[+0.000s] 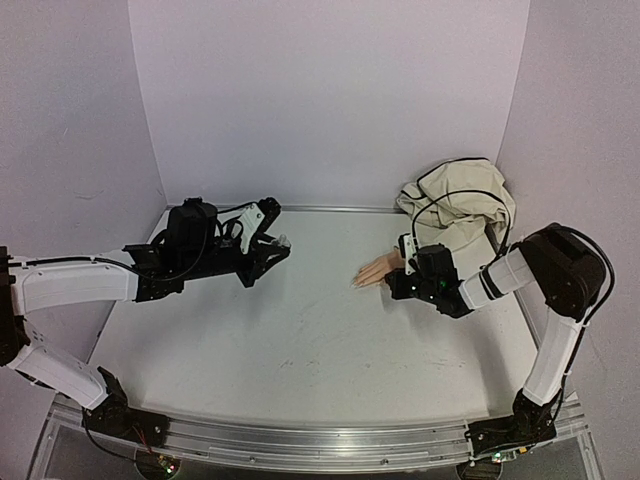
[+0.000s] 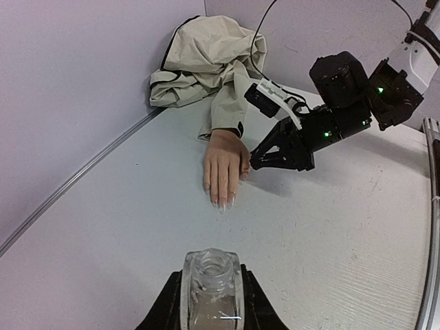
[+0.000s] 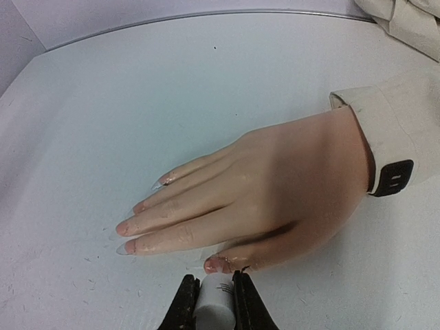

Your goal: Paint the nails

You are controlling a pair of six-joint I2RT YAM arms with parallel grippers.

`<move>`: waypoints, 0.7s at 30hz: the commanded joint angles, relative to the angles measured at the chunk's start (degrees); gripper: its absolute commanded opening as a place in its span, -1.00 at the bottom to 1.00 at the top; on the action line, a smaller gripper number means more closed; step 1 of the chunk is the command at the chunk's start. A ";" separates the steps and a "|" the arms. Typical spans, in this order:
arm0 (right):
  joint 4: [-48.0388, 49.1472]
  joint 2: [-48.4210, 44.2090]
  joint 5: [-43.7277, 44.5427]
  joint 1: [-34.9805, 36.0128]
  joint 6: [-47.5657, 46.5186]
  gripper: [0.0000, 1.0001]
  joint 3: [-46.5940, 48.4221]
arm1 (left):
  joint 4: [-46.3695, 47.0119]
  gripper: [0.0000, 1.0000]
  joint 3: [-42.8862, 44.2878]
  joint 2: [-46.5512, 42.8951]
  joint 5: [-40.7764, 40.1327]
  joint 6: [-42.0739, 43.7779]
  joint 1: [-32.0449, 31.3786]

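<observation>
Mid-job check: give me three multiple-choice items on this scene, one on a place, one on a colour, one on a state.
1. Where on the mannequin hand does the right tool point? A the thumb; B the little finger; C the wrist.
2. The sleeve is which colour? A red; B beige; C black.
3. The left tool is: A open, empty; B shut on a clear bottle; C out of view.
Key: 1 A, its white cap sits at the thumb; 2 B, the sleeve shows beige; 3 B, the bottle sits clamped in it.
</observation>
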 commanded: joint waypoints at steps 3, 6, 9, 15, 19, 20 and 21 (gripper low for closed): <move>0.69 0.65 -0.65 0.33 0.32 -1.00 2.36 | 3.29 -1.00 1.53 -2.16 0.60 0.54 -0.19; 0.82 0.69 -2.47 0.35 -0.10 -1.00 2.51 | 3.27 -1.00 1.52 -2.13 0.60 0.55 -0.19; 1.05 1.24 -4.30 0.38 -0.10 -1.00 2.83 | 3.24 -1.00 1.53 -2.15 0.60 0.55 -0.26; 1.07 1.25 -8.02 0.43 -0.07 -1.00 3.33 | 3.21 -1.00 1.53 -2.87 0.65 0.55 -0.28; 1.04 -1.83 -7.99 0.92 -0.01 -1.00 1.76 | 3.25 -1.00 1.44 -3.97 0.48 0.78 -0.37; 1.04 -3.01 -7.82 0.94 0.19 -1.00 1.08 | 3.16 -1.00 1.44 -4.28 0.43 0.86 -0.37; 0.92 -4.27 -7.71 0.97 0.63 -1.00 0.33 | 3.16 -1.00 1.52 -4.59 0.28 0.94 -0.41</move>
